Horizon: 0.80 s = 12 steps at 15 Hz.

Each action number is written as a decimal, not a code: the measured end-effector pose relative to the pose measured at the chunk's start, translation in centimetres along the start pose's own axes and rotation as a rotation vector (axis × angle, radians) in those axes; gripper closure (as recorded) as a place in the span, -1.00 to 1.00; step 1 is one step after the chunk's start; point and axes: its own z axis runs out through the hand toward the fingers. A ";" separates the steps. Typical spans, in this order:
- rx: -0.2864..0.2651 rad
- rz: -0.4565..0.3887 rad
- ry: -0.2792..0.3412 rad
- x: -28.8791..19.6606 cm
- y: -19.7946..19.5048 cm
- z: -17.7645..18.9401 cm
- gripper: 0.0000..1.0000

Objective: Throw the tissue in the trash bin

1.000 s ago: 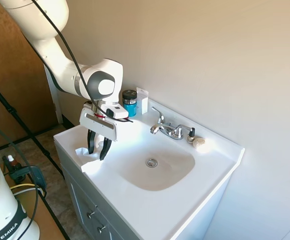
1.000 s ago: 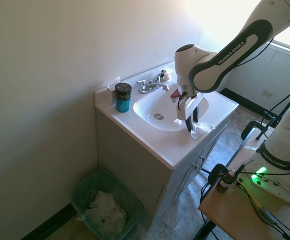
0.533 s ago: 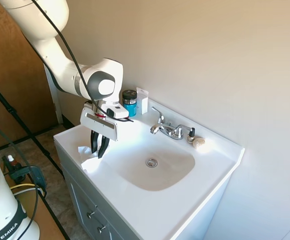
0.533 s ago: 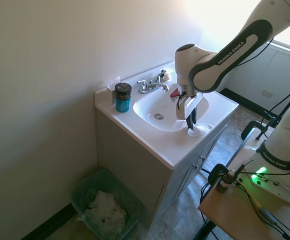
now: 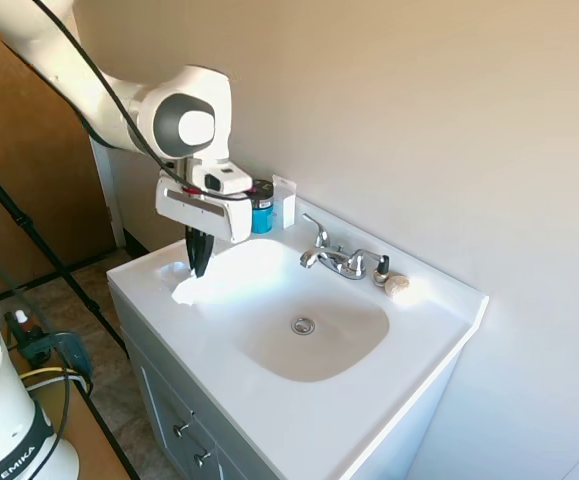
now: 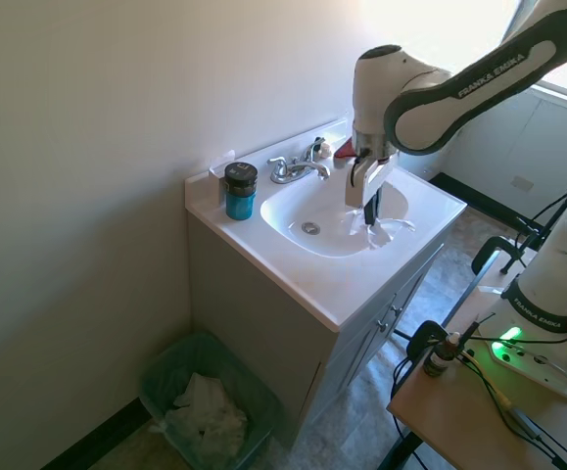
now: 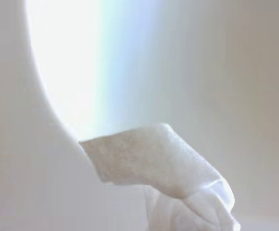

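- While the black two-finger pincer (image 5: 199, 268) clamps the crumpled white paper tissue (image 5: 191, 289), it hangs just above the white worktop (image 5: 369, 400).
- Opposite view: green-lined trash bin (image 6: 170, 370) on the floor, well apart; carry and drop remain.
- Wrist: tissue fills the foreground.

The white worktop (image 5: 439, 300) carries a teal jar (image 5: 259, 206) just behind the claw (image 5: 198, 268), and a faucet (image 5: 337, 259) and beige lump (image 5: 397, 286) farther off.
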 end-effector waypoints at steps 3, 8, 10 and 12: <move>0.037 -0.060 0.067 -4.7 -4.4 -3.4 1.00; 0.100 -0.130 0.148 -10.7 -14.2 -7.6 1.00; 0.096 -0.158 0.177 -11.9 -18.4 -7.0 1.00; 0.099 -0.191 0.179 -12.9 -22.6 -5.3 1.00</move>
